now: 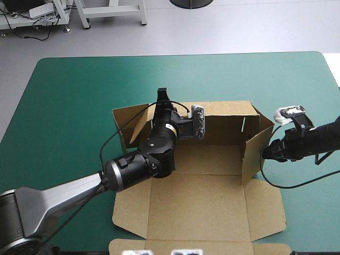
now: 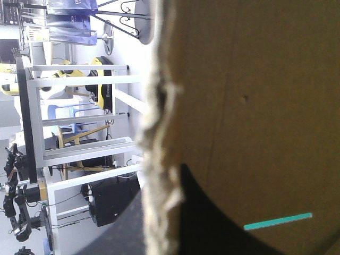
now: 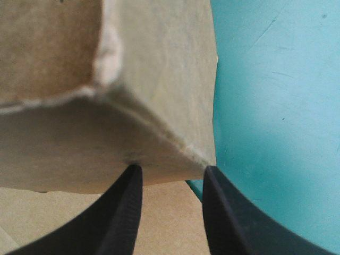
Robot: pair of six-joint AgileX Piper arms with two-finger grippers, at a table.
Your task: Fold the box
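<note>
The brown box point(image 1: 202, 212) lies in the middle of the table, its back wall and both side walls raised and its lid flat toward the near edge. My left gripper point(image 1: 162, 96) reaches over the tray to the back left corner. In the left wrist view the box point(image 2: 255, 106) fills half the picture, and my left gripper point(image 2: 162, 183) is shut on its raw edge. My right gripper point(image 1: 264, 152) is against the outside of the right wall. In the right wrist view the right gripper point(image 3: 170, 171) is open, tips touching the box point(image 3: 159, 79) at a folded corner.
The teal-green cover point(image 1: 79, 95) lies bare to the left of the box and behind it, and beside the right wall as well point(image 3: 276, 106). The lid's side flaps point(image 1: 268, 210) lie spread flat near the front edge.
</note>
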